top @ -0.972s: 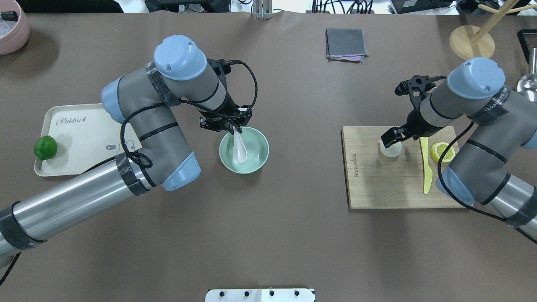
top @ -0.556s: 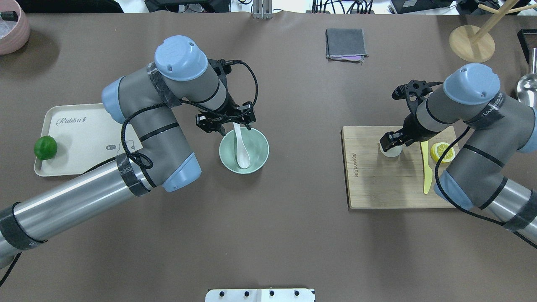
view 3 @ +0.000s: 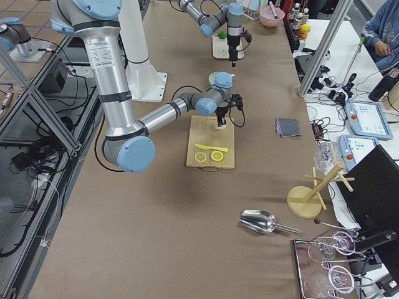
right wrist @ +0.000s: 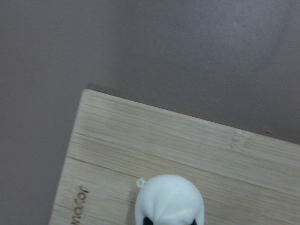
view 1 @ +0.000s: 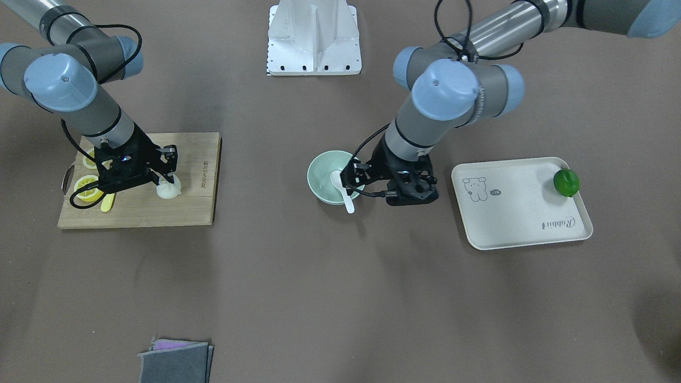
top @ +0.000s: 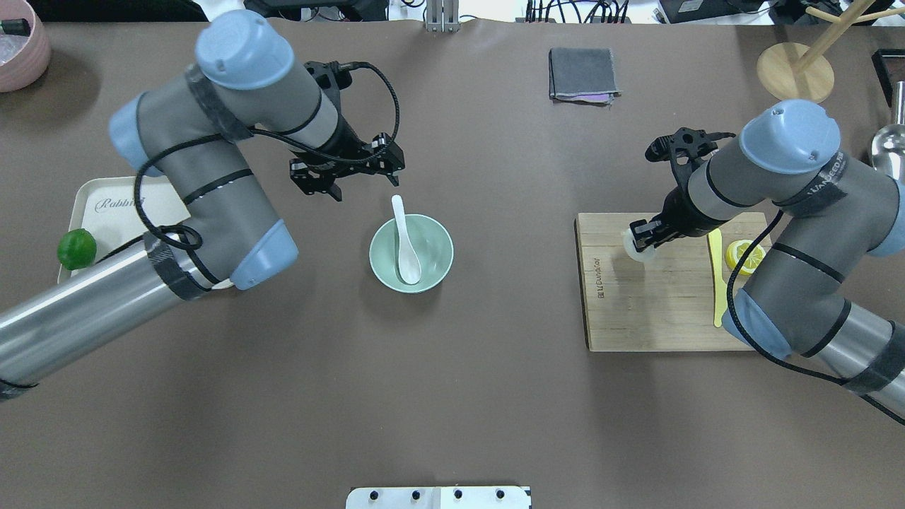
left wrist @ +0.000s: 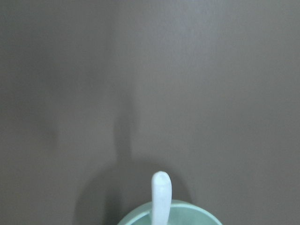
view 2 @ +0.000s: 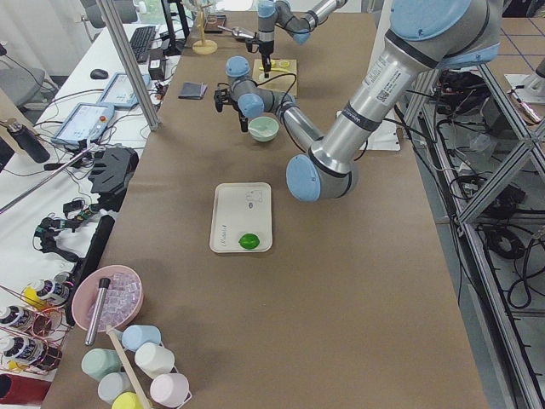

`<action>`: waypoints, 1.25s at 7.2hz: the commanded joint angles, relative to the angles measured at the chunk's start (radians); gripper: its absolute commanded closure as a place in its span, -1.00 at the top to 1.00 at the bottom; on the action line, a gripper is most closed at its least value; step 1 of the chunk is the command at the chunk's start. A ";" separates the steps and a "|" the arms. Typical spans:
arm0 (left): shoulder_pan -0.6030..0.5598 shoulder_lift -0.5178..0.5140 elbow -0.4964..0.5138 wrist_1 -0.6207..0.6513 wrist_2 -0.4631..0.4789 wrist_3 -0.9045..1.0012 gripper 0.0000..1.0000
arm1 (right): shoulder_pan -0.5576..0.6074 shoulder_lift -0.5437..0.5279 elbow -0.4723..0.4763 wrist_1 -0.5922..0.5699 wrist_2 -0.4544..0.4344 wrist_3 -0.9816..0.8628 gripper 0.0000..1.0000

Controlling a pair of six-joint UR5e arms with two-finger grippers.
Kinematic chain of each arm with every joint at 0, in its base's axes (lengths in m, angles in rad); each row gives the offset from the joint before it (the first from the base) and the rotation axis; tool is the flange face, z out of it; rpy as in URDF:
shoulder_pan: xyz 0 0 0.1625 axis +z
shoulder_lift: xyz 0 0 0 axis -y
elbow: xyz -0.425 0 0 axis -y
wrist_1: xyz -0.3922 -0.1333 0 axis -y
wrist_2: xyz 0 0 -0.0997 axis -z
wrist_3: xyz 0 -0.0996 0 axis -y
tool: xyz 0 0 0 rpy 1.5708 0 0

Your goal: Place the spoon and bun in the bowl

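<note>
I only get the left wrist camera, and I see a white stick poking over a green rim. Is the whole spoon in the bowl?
Observer: Its scoop is. The spoon lies in the bowl with its handle leaning out over the far rim.
Operator: Where's the bun? I can't see it!
Observer: The bun is over at the wooden cutting board, pinched in the right end effector.
Operator: Is my end effector holding anything?
Observer: No. The left end effector is open and empty, beyond the bowl and apart from the spoon.
</note>
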 commanded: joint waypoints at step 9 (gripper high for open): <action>-0.237 0.356 -0.116 0.002 -0.141 0.549 0.96 | -0.238 0.509 -0.237 0.012 -0.300 0.554 1.00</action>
